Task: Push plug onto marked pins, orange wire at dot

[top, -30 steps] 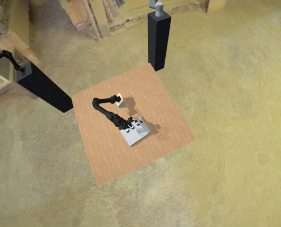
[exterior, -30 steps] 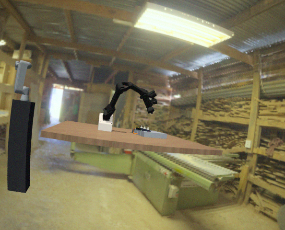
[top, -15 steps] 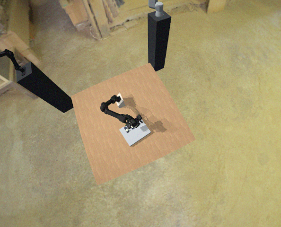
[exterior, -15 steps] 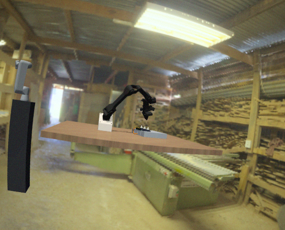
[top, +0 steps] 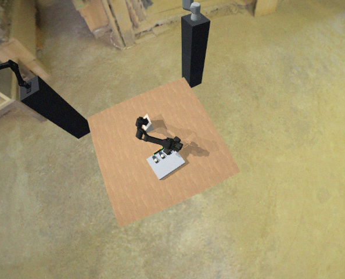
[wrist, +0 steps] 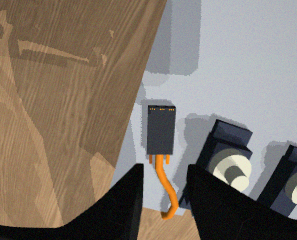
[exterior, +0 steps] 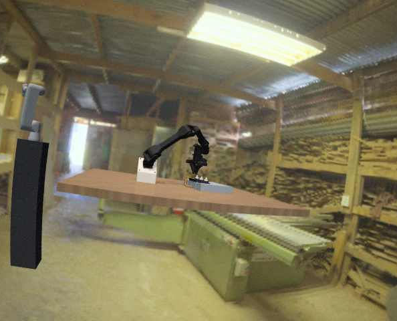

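Note:
The plug (wrist: 161, 131), a flat dark block, shows over the grey-blue holder (wrist: 248, 55) (top: 169, 166) (exterior: 216, 188) near its edge. Small gold marks line its upper end in the wrist view. The orange lead (wrist: 169, 189) leaves its lower end and curves down between the fingertips. My gripper (wrist: 165, 171) (exterior: 194, 172) points down above the holder, partly open and empty. In the wrist view the fingertips lie just below the plug, to either side of the lead. A green and orange strip (top: 158, 151) runs along the holder's edge. The separate pins and the dot cannot be made out.
Dark servo bodies with cream horns (wrist: 231, 170) (top: 155, 159) stand on the holder right of the plug in the wrist view. The white arm base (exterior: 146, 175) stands on the wooden table (top: 130, 186). Two black pillars (top: 195, 50) (top: 55, 108) stand by the table's corners.

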Robot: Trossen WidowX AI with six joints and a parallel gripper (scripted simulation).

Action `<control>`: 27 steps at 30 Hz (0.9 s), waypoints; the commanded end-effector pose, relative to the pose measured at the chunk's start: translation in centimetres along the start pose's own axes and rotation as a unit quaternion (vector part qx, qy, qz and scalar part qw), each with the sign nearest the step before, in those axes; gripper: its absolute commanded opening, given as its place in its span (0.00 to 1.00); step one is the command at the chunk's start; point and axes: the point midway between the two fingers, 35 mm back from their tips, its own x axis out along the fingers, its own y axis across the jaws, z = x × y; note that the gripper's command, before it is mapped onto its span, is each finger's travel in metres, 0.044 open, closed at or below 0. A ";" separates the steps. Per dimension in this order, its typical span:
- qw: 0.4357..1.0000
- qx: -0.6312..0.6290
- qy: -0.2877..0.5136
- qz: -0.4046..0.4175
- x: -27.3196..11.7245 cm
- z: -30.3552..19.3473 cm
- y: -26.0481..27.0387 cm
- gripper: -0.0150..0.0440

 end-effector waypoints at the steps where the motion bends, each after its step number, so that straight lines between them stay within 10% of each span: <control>1: 1.000 -0.006 0.008 -0.012 0.3 0.0 0.2 0.45; 27: 1.000 -0.006 0.008 -0.013 4.3 0.0 0.1 0.36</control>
